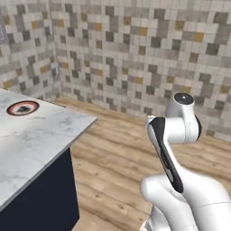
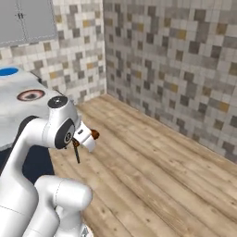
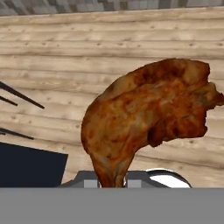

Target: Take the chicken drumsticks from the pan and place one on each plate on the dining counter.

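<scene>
**Drumstick held over the floor**

The gripper [image 2: 92, 135] is clenched on a reddish-brown drumstick [image 3: 144, 118], held out over the wooden floor [image 1: 122, 153], away from the marble counter [image 1: 31, 140]. On that counter sits the red-rimmed plate [image 1: 22, 108], and farther along it the blue plate [image 2: 8, 71] shows at the left edge. A tiled wall [image 2: 176, 60] stands behind.

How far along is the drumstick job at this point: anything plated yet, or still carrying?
Nothing looks plated. The red-rimmed plate on the dining counter has no drumstick on it that I can make out; the blue plate sits at the frame's edge, mostly cut off. In hand: the gripper holds a reddish-brown drumstick above the wooden floor. Left: plate it, then see to the second.
</scene>
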Motion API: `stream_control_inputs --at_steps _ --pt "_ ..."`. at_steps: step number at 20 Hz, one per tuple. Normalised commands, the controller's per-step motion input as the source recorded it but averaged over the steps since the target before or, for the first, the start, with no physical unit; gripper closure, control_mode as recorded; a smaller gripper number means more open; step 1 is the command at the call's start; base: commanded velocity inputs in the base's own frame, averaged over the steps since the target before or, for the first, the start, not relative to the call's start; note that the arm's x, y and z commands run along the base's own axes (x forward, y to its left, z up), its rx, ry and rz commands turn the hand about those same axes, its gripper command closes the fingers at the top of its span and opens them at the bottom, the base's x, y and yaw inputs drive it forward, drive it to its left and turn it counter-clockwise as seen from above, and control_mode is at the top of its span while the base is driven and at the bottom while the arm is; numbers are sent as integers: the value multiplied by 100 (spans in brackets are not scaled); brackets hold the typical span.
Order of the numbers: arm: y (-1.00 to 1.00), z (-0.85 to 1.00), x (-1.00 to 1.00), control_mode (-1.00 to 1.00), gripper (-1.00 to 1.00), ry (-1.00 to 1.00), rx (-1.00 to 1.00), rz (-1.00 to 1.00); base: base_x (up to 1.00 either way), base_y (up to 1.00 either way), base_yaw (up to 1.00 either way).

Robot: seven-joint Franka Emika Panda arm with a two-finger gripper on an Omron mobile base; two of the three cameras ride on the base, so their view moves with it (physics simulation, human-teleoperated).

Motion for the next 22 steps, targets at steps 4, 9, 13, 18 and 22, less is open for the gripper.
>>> stream_control_inputs --at_steps 4,9,13,18,22 --pt "0 0 0 100 100 0 0 0 100 -31 18" --pt "0 0 0 100 100 0 0 0 100 -29 18" --pt "0 0 0 100 100 0 0 0 100 -25 23" --pt "0 0 0 100 100 0 0 0 100 -19 37" --pt "0 0 0 100 100 0 0 0 100 -21 41"
